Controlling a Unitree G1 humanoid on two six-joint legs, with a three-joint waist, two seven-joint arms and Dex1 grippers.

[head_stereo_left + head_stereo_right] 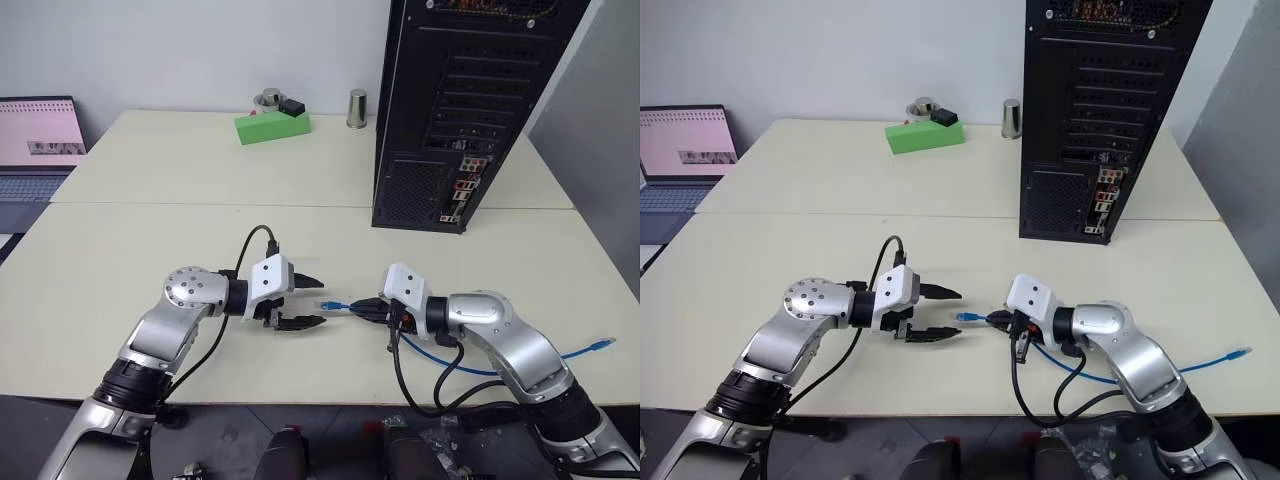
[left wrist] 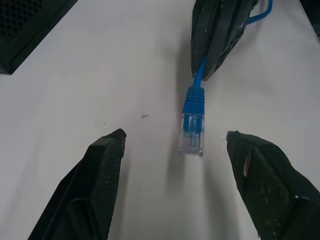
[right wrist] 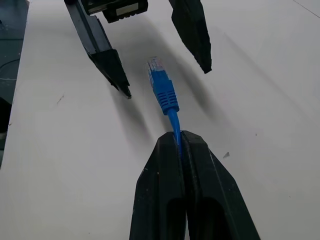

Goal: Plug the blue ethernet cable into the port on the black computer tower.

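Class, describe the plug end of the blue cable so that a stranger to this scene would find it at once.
Start at the black computer tower standing on the pale table, then come toward the near edge, where two grippers face each other. The plug sticks out of the shut right gripper, between the left gripper's open fingers. Clear-tipped and bright blue, it stands apart from the black robot-arm cables.

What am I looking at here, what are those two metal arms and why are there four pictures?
It is a two-armed robot at a table. Two pictures come from its head, two from cameras on its wrists. The right end effector is shut on a blue cable just behind its plug. The left end effector faces it, fingers open either side of the plug. At the back stands a black tower; a green block, a metal cup and a laptop are there too.
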